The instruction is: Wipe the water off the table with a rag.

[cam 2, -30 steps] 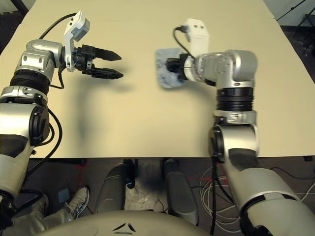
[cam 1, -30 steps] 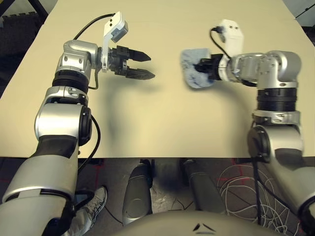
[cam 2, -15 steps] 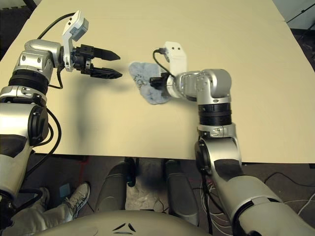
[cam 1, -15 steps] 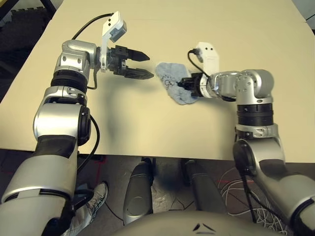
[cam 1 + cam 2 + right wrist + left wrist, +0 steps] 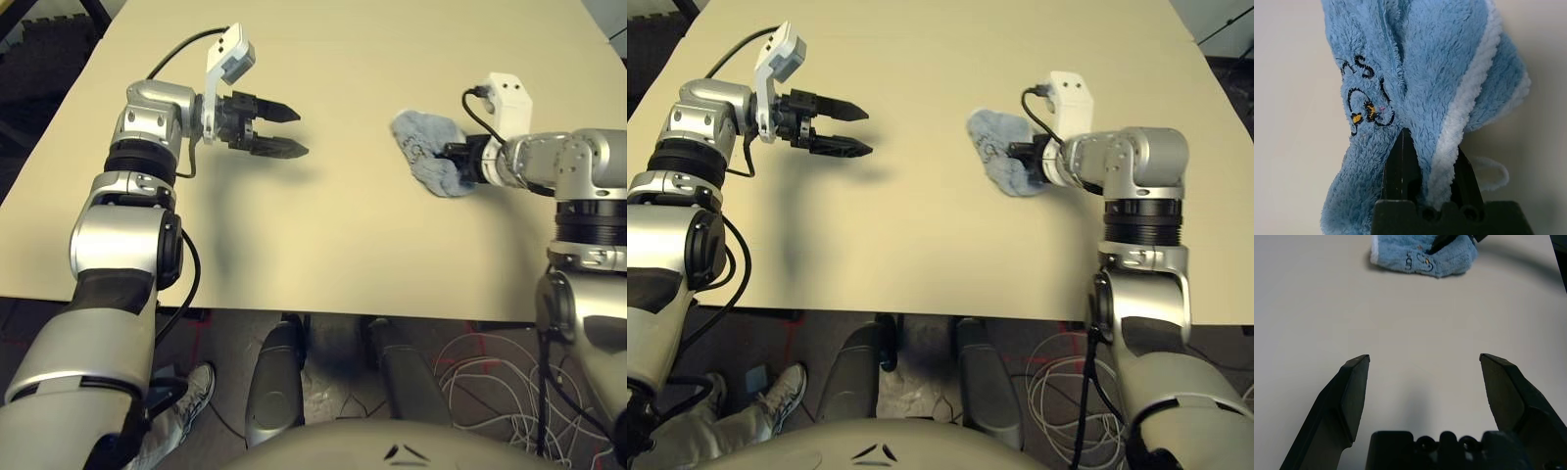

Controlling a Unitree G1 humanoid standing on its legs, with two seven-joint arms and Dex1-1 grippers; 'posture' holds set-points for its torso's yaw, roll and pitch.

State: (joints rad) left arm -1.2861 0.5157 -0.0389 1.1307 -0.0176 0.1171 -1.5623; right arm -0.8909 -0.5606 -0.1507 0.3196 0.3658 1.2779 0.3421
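Beige table: right gripper clamped on rag, left gripper fingers apart, idle; press the rag flat ahead of the fingertips while sweeping.

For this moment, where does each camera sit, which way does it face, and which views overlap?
Left and right eye views: on the head, looking forward and down at the table; both silver forearms show.
Left wrist view: along the open left gripper, over bare tabletop toward the rag.
Right wrist view: along the right gripper, shut on the rag.
Shared: the rag shows in all views; the eye views share the whole scene.
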